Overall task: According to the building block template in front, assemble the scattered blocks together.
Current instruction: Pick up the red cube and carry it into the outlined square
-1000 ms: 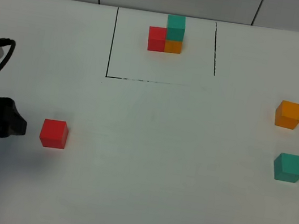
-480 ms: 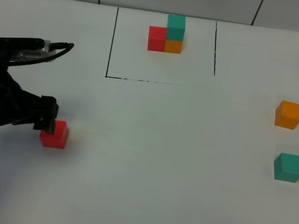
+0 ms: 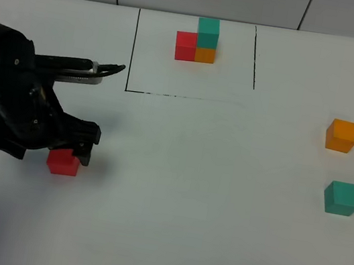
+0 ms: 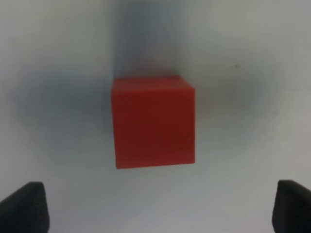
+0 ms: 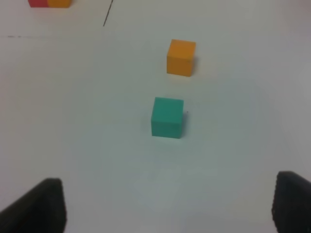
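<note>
Sitting untouched on the table [image 3: 181, 228], left side, the red cube [image 4: 153, 122] now has the left gripper [image 4: 158, 208] swung in directly above it, fingers [image 4: 24, 208] spread wide and empty. Pickup looks next, as the template [image 3: 198, 41] is well away. Right gripper [image 5: 167, 206] is parted and empty.

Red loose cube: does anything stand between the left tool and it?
Nothing visible does. In the left wrist view the left tool is open, and only table surface lies between its tips and the red cube.

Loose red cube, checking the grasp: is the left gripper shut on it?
No: the left gripper is open, its fingertips clear of the red cube.
</note>
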